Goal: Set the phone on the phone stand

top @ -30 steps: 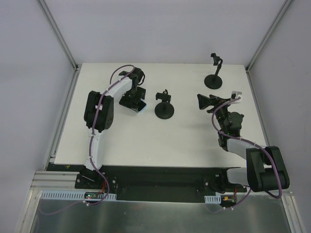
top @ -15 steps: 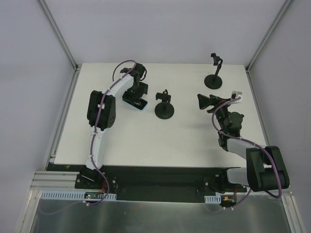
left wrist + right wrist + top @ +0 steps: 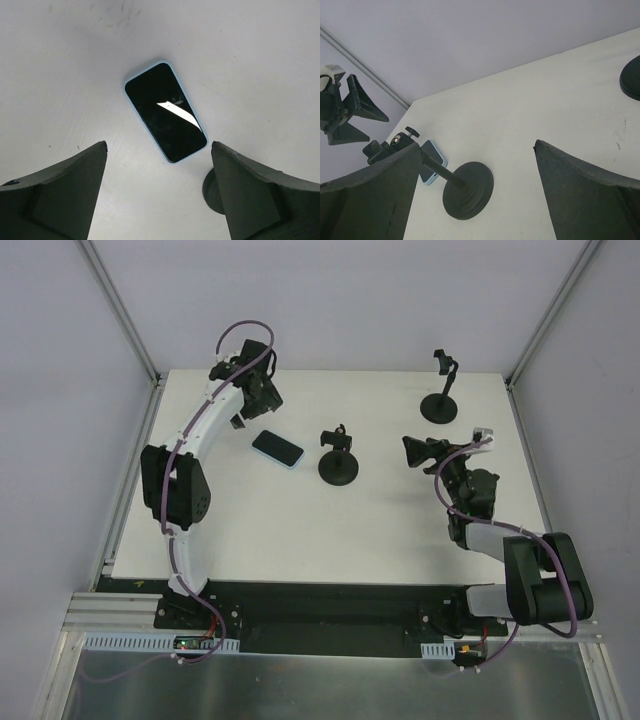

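While the left gripper [image 3: 158, 146] hangs above the back-left part of the white table [image 3: 330, 530] with its fingers spread wide and nothing between them, the blue-cased phone [image 3: 165, 112] lies flat and screen-up on the table below it, just left of the short black phone stand [image 3: 338, 455] and not touching it. The right gripper [image 3: 476, 145], fingers likewise spread and empty, sits right of that stand, facing it. A taller second stand [image 3: 441, 390] stands well apart near the table's back-right edge.
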